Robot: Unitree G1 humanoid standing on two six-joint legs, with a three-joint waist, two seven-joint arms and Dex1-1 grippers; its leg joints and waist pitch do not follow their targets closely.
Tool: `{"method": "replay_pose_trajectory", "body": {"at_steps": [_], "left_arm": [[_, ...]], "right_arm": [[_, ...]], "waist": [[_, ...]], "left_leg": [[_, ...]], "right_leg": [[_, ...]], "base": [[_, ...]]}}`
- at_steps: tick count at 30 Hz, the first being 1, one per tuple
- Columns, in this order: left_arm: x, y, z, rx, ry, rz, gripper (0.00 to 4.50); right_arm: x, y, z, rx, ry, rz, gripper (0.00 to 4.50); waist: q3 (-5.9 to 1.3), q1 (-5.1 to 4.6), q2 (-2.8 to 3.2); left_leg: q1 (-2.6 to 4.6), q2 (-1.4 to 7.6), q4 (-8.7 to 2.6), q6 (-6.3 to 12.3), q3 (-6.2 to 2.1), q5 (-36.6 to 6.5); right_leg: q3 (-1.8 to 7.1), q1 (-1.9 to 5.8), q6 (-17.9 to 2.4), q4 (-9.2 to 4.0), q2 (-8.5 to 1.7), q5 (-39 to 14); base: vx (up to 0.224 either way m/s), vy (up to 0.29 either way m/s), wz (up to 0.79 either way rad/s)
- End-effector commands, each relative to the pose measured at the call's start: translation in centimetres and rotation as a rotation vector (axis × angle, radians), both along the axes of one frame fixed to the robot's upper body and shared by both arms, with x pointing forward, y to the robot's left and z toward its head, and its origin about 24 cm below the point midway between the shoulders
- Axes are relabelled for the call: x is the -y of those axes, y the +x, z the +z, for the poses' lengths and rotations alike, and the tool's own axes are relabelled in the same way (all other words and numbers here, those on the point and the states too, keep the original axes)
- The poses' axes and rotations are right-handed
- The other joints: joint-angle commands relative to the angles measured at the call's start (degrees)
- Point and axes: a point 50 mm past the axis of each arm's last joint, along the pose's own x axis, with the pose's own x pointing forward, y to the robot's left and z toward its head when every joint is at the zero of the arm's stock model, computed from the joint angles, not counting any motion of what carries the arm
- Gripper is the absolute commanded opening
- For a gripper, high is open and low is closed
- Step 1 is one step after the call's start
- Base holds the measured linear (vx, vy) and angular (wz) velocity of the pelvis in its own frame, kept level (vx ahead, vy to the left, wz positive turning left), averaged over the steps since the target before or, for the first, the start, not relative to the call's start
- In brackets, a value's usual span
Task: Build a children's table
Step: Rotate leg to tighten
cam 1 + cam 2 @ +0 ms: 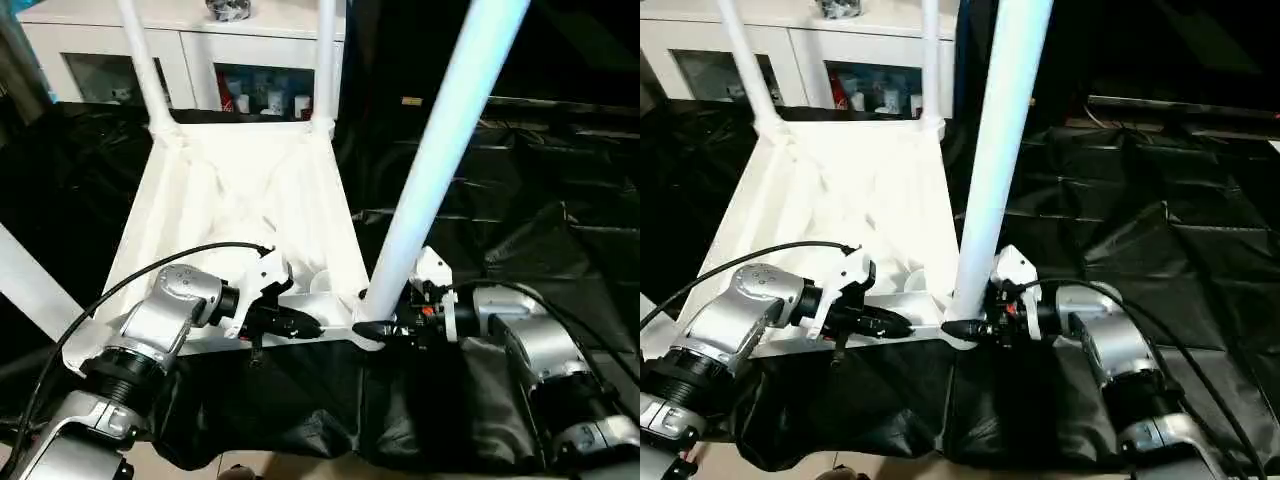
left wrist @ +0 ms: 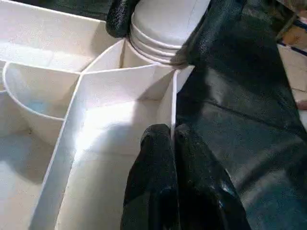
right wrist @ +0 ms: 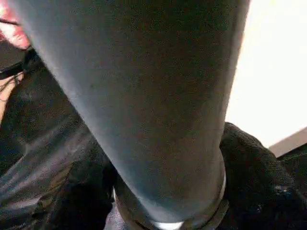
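The white tabletop (image 1: 200, 200) lies upside down on black sheeting, ribbed side up. Two white legs (image 1: 145, 60) (image 1: 325, 60) stand in its far corner sockets. A third leg (image 1: 440, 140) rises from the near right socket, and another leg (image 1: 30, 285) slants at the near left. My left gripper (image 1: 305, 325) is shut on the tabletop's thin near rim wall (image 2: 170, 103). My right gripper (image 1: 375, 325) is at the base of the near right leg (image 3: 158, 96). One black finger lies against each side of that leg, just above the socket.
A white glass-fronted cabinet (image 1: 100, 40) stands just behind the tabletop. Crinkled black plastic sheeting (image 1: 520, 200) covers the floor on the right and in front. A black cable (image 1: 150, 265) loops over my left forearm.
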Motion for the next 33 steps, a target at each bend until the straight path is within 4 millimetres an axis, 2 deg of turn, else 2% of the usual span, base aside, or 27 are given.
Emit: {"method": "replay_pose_trajectory", "body": {"at_steps": [1, 3, 5, 6, 8, 9, 10, 14, 15, 18, 19, 20, 21, 26, 32, 33], "left_arm": [[1.7, 1.1, 1.5, 0.087, -0.053, 0.033, 0.00], [2.5, 2.0, 1.6, 0.125, -0.056, 0.113, 0.00], [2.9, 2.3, 1.7, 0.136, -0.057, 0.142, 0.00], [3.9, 2.6, 1.8, 0.145, -0.069, 0.174, 0.00], [4.5, 2.6, 1.9, 0.146, -0.079, 0.180, 0.00], [4.9, 2.7, 1.9, 0.148, -0.084, 0.193, 0.00], [6.0, 2.8, 2.2, 0.154, -0.107, 0.215, 0.00], [7.0, 2.8, 2.3, 0.151, -0.132, 0.232, 0.00], [7.3, 2.8, 2.3, 0.151, -0.135, 0.234, 0.00], [7.3, 2.6, 2.1, 0.163, -0.113, 0.213, 0.00], [7.3, 2.5, 2.1, 0.168, -0.106, 0.208, 0.00], [7.1, 2.4, 1.9, 0.184, -0.082, 0.189, 0.00], [7.0, 2.4, 1.9, 0.188, -0.077, 0.185, 0.00], [6.5, 2.3, 1.6, 0.195, -0.045, 0.189, 0.00], [6.0, 2.4, 1.5, 0.186, -0.034, 0.190, 0.00], [5.8, 2.4, 1.3, 0.172, -0.004, 0.204, 0.00]], "right_arm": [[-1.4, -0.2, -1.3, -0.028, -0.003, -0.038, 2.73], [-1.9, 1.2, -1.9, 0.006, -0.031, -0.237, 2.72], [-2.2, 1.6, -2.1, 0.012, -0.039, -0.306, 2.71], [-2.9, 2.1, -2.4, 0.004, -0.032, -0.408, 2.70], [-3.4, 2.2, -2.5, -0.008, -0.016, -0.439, 2.70], [-3.8, 2.3, -2.4, -0.014, -0.004, -0.464, 2.70], [-5.1, 2.3, -2.6, -0.031, 0.015, -0.496, 2.70], [-6.9, 2.0, -2.7, -0.028, 0.025, -0.481, 2.70], [-7.9, 2.0, -2.6, -0.025, 0.039, -0.481, 2.70], [-8.5, 2.2, -2.3, -0.008, 0.047, -0.485, 2.70], [-8.5, 2.2, -2.3, -0.004, 0.046, -0.485, 2.70], [-8.2, 2.3, -2.2, 0.006, 0.043, -0.487, 3.25], [-8.2, 2.3, -2.2, 0.008, 0.042, -0.488, 3.39], [-7.5, 2.3, -2.1, -0.006, 0.056, -0.486, 3.76], [-5.7, 2.2, -1.5, 0.069, 0.039, -0.435, 3.76], [-5.0, 2.2, -1.3, 0.078, 0.043, -0.436, 3.76]], "waist": [[-3.46, -0.35, -0.13], [-3.22, -0.76, -0.14], [-3.11, -1.26, -0.23], [-3.14, -1.60, -0.26], [-3.12, -2.19, -0.28], [-3.23, -2.30, -0.34], [-3.27, -2.51, -0.34], [-3.43, -2.60, -0.22], [-3.47, -2.69, -0.22], [-3.48, -2.72, -0.12], [-3.48, -2.77, -0.13], [-3.40, -2.79, -0.13], [-3.39, -2.76, -0.09], [-3.31, -2.83, -0.14], [-3.34, -2.62, -0.26], [-3.44, -2.46, -0.24]], "left_leg": [[0.62, 0.98, -3.89, 1.55, 0.26, -15.5], [0.81, 0.85, -4.07, 0.34, 0.12, -18.0], [0.76, 0.65, -4.19, -0.75, -0.14, -19.1], [0.68, 0.59, -4.22, -0.94, -0.29, -19.4], [0.74, 0.60, -4.18, -0.82, -0.37, -20.1], [0.57, 0.57, -4.13, -0.39, -0.31, -19.6], [0.54, 0.66, -4.16, -0.13, -0.25, -18.9], [0.36, 0.66, -4.09, 0.52, -0.10, -17.3], [0.19, 0.61, -4.11, 0.68, -0.08, -16.7], [0.31, 0.65, -4.08, 0.91, -0.02, -16.3], [0.33, 0.67, -4.07, 0.98, 0.01, -16.4], [0.37, 0.70, -4.12, 1.09, 0.02, -16.9], [0.38, 0.71, -4.14, 1.10, 0.00, -17.1], [0.45, 0.74, -4.22, 0.87, -0.02, -18.1], [0.37, 0.80, -4.18, 1.26, 0.02, -17.5], [0.37, 0.83, -4.09, 1.52, 0.10, -16.5]], "right_leg": [[2.09, 2.59, -12.7, -4.42, -2.36, -14.6], [2.01, 2.33, -10.6, -5.22, -2.54, -21.1], [1.84, 2.29, -9.0, -5.52, -2.54, -25.2], [1.74, 2.32, -8.0, -5.71, -2.57, -26.7], [1.72, 2.14, -7.6, -5.95, -2.57, -27.6], [1.81, 2.15, -7.4, -5.92, -2.50, -26.8], [1.90, 2.04, -7.9, -5.76, -2.38, -25.1], [1.96, 2.20, -9.4, -5.32, -2.25, -20.3], [1.93, 2.37, -9.7, -5.16, -2.20, -19.0], [1.94, 2.36, -10.3, -5.10, -2.21, -17.9], [1.97, 2.36, -10.4, -5.10, -2.23, -17.7], [1.98, 2.36, -10.4, -5.13, -2.18, -17.8], [1.98, 2.36, -10.4, -5.15, -2.22, -18.0], [2.04, 2.26, -10.0, -5.28, -2.29, -19.4], [2.09, 2.40, -9.9, -5.21, -2.26, -18.4], [2.17, 2.40, -10.3, -5.08, -2.28, -16.8]], "base": [[0.000, 0.000, 0.00], [0.000, 0.000, 0.00], [0.000, 0.000, 0.00], [0.000, 0.000, 0.00], [0.000, 0.000, 0.00], [0.000, 0.000, 0.00], [0.000, 0.000, 0.00], [0.000, 0.000, 0.00], [0.000, 0.000, 0.00], [0.000, 0.000, 0.00], [0.000, 0.000, 0.00], [0.000, 0.000, 0.00], [0.000, 0.000, 0.00], [0.000, 0.000, 0.00], [0.000, 0.000, 0.00], [0.000, 0.000, 0.00]]}}
